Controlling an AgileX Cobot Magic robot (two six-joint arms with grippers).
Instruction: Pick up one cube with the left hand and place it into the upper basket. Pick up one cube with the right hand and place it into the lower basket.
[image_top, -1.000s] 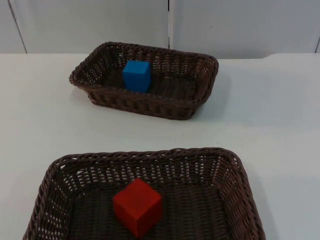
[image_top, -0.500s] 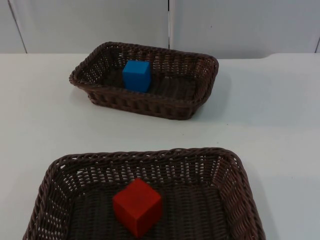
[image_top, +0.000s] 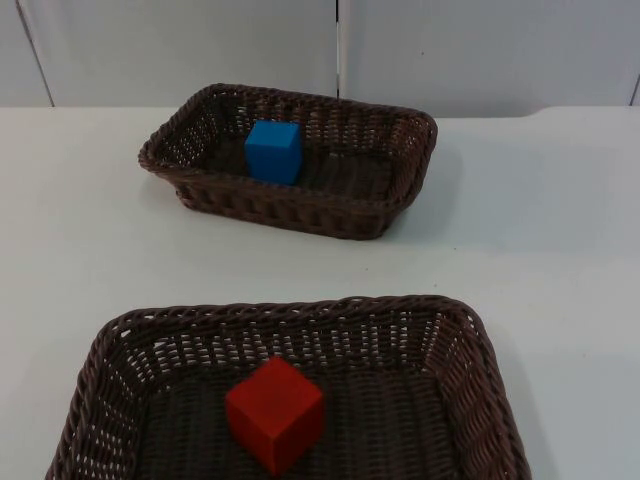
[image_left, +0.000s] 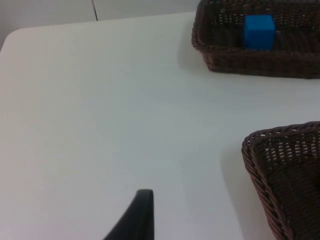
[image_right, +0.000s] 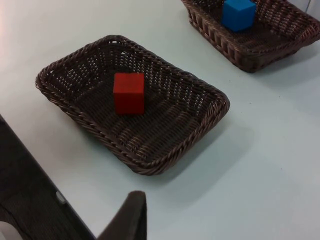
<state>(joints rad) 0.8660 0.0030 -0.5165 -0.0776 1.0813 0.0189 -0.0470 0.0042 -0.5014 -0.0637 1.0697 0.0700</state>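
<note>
Inside each basket (image_top: 300, 215) (image_top: 480, 400) sits one cube (image_top: 273, 151) (image_top: 275, 414).

Black tapered fingertip (image_left: 135, 220) (matte, curved)

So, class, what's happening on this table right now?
Nothing is being handled. The blue cube sits in the upper basket and the red cube in the lower basket. The left hand and right hand both wait above the white table, away from the baskets.
</note>
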